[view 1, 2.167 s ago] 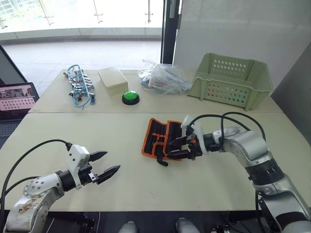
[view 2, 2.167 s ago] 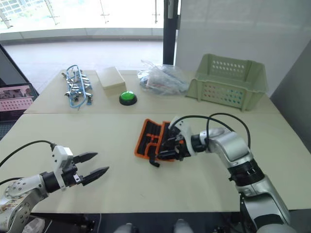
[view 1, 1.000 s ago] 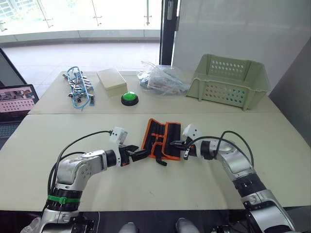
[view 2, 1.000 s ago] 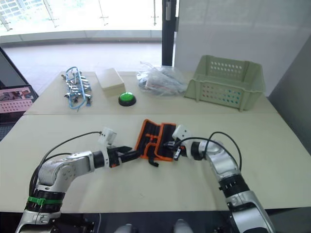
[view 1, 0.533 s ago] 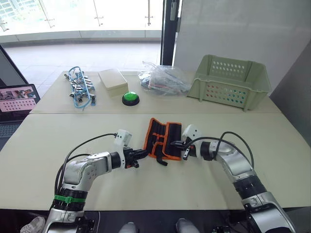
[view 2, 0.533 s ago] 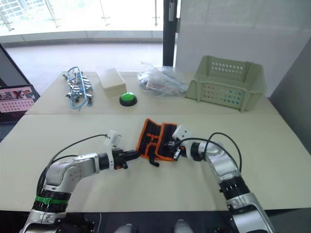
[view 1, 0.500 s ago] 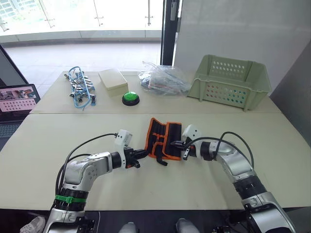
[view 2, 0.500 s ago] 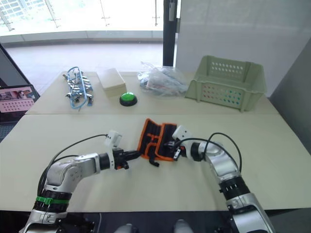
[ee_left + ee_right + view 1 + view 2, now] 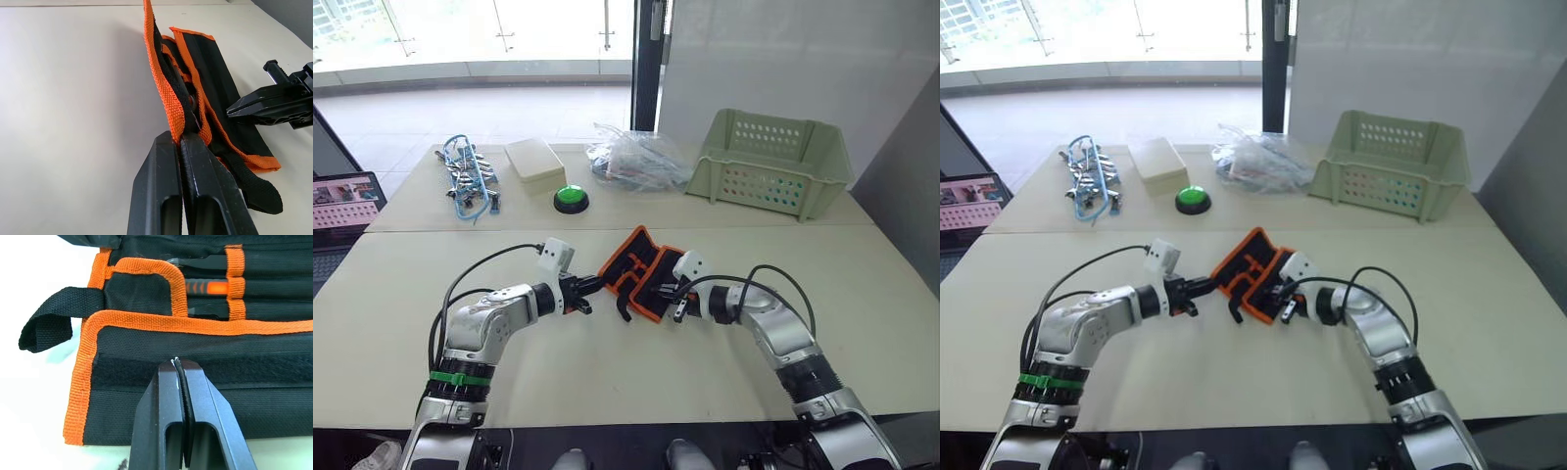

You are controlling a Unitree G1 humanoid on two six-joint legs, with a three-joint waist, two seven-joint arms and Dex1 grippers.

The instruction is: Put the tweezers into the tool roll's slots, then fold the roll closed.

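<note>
The tool roll (image 9: pixel 637 262), black fabric with orange edging, lies mid-table with its left half raised off the table and tilted toward the right half. My left gripper (image 9: pixel 181 137) is shut on the orange edge of that raised half. Shut as well, my right gripper (image 9: pixel 177 364) rests its tips on the black flap of the right half, which stays flat on the table. Slim black tweezers (image 9: pixel 203 260) sit tucked in the roll's slots under orange bands. A black strap loop (image 9: pixel 45 326) hangs from the roll's end.
At the back of the table stand a pale green perforated basket (image 9: pixel 779 163), a crumpled clear plastic bag (image 9: pixel 641 157), a green button (image 9: pixel 572 197), a beige box (image 9: pixel 535 162) and a tangle of blue-and-silver clips (image 9: pixel 468 180). A laptop (image 9: pixel 342 199) sits at the far left.
My left gripper reached the roll's left edge, shut on it and lifted that half up and toward the right. The right gripper has closed on the roll's right half.
</note>
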